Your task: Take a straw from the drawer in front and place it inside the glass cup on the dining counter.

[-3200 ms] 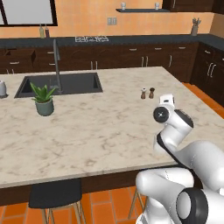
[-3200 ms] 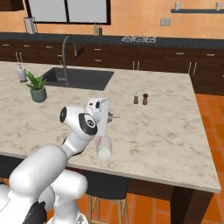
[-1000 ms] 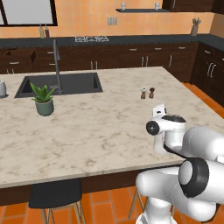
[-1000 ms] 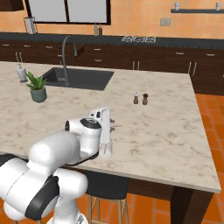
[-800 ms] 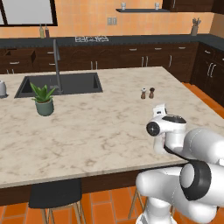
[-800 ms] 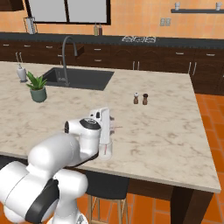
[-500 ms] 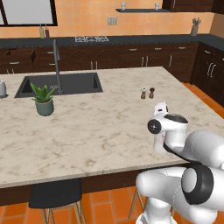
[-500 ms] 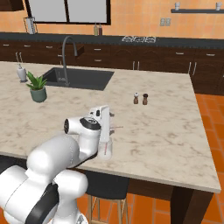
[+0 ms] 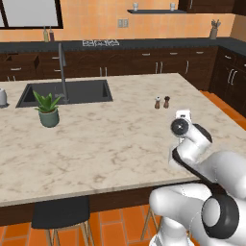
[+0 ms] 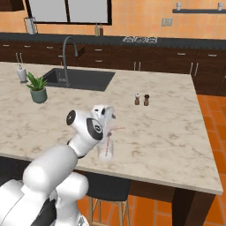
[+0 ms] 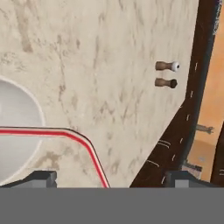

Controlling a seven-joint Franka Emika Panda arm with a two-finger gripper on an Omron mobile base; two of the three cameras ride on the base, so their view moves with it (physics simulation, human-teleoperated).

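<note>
With the pincer (image 11: 109,177) spread just above it, the thin bent pink-red straw (image 10: 107,140) in the clear glass tumbler (image 10: 106,149) could snag a fingertip on retreat, tipping the cup.

Pink-red straw (image 10: 107,140) upright in clear glass cup (image 10: 106,152), near dining counter (image 10: 167,128) front edge

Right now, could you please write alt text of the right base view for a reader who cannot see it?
A pink-red straw stands in a clear glass cup near the front edge of a beige marble dining counter, with the white arm's open gripper just above it. Salt and pepper shakers stand farther back.
</note>
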